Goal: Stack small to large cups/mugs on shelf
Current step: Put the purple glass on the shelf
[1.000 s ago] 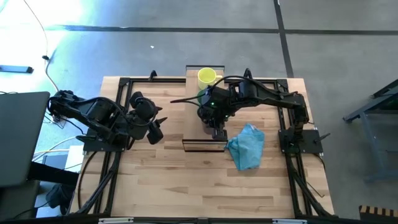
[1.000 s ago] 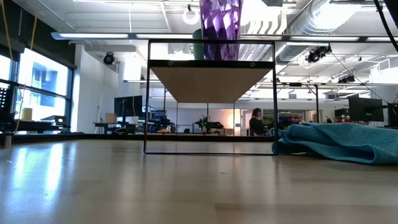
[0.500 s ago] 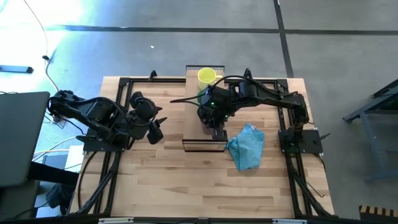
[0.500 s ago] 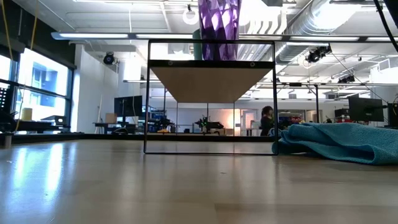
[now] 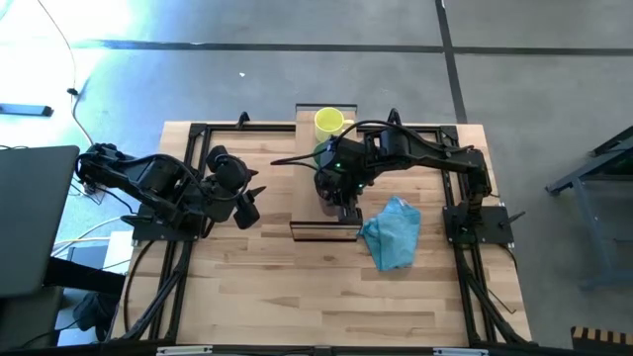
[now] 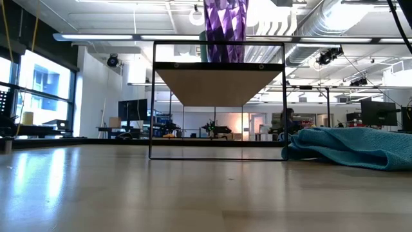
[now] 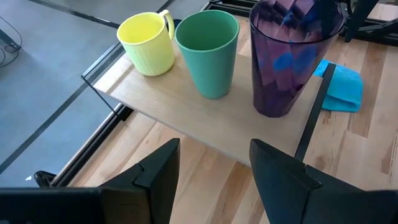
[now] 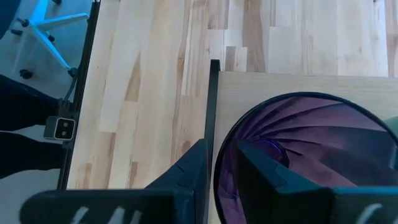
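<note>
Three vessels stand in a row on the light-wood shelf [image 7: 186, 106]. The yellow mug [image 7: 149, 43] is at the far end and the green cup [image 7: 209, 53] in the middle. The purple tumbler [image 7: 283, 68] is nearest and stands upright on its base. My right gripper [image 8: 221, 149] is above the tumbler [image 5: 334, 188], shut on its rim. My left gripper [image 7: 214, 146] is open and hovers over the table left of the shelf [image 5: 312, 213], touching nothing. My right gripper holds the purple tumbler by its rim [image 8: 217, 163] on the side toward the table's near edge. It comes from above, pointing down. One finger [image 8: 267, 168] is inside the tumbler and the other [image 8: 186, 171] is outside. The tumbler is upright, its base [image 6: 225, 59] on the shelf.
A crumpled blue cloth [image 5: 393, 232] lies on the slatted tabletop just right of the shelf's near end. Black frame rails [image 5: 178, 257] run along both sides of the table. The near half of the tabletop [image 5: 316, 297] is bare wood. A person moves in the room beyond the table.
</note>
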